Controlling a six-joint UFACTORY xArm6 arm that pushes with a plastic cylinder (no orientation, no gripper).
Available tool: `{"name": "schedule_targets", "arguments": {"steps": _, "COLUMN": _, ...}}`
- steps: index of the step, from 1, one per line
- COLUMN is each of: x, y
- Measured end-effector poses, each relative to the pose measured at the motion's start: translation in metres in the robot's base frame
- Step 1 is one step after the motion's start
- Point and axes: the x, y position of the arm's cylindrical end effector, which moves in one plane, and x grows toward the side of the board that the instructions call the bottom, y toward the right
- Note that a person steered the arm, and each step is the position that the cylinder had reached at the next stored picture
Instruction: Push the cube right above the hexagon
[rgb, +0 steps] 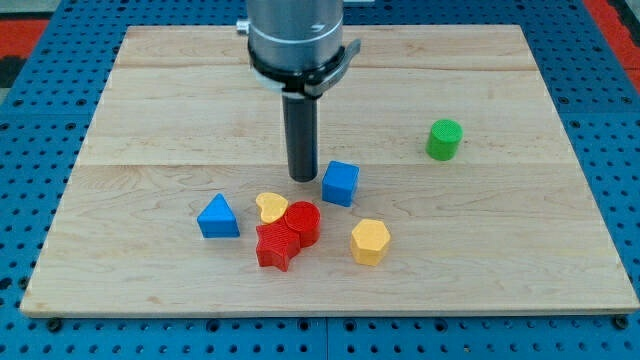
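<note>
A small blue plastic cube (341, 183) sits up and to the view's left of the yellow plastic hexagon (369, 241), my tip (302, 178) bare, just beside its left face, where this light, rigid block should slide easily

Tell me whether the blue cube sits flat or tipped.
Flat: the blue cube shows a level top face, resting on the board right of my tip.

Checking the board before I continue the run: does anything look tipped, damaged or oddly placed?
Nothing looks damaged or tipped. The red star, red cylinder and yellow heart sit bunched together, touching. My tip is just left of the blue cube, which lies up-left of the yellow hexagon.
</note>
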Motion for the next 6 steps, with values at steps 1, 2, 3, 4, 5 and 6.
{"name": "schedule_targets", "arguments": {"steps": 1, "x": -0.006, "y": 0.038}}
{"name": "schedule_targets", "arguments": {"steps": 2, "x": -0.022, "y": 0.075}}
{"name": "schedule_targets", "arguments": {"steps": 3, "x": 0.021, "y": 0.091}}
{"name": "schedule_targets", "arguments": {"steps": 4, "x": 0.032, "y": 0.083}}
{"name": "schedule_targets", "arguments": {"steps": 5, "x": 0.026, "y": 0.173}}
{"name": "schedule_targets", "arguments": {"steps": 6, "x": -0.007, "y": 0.213}}
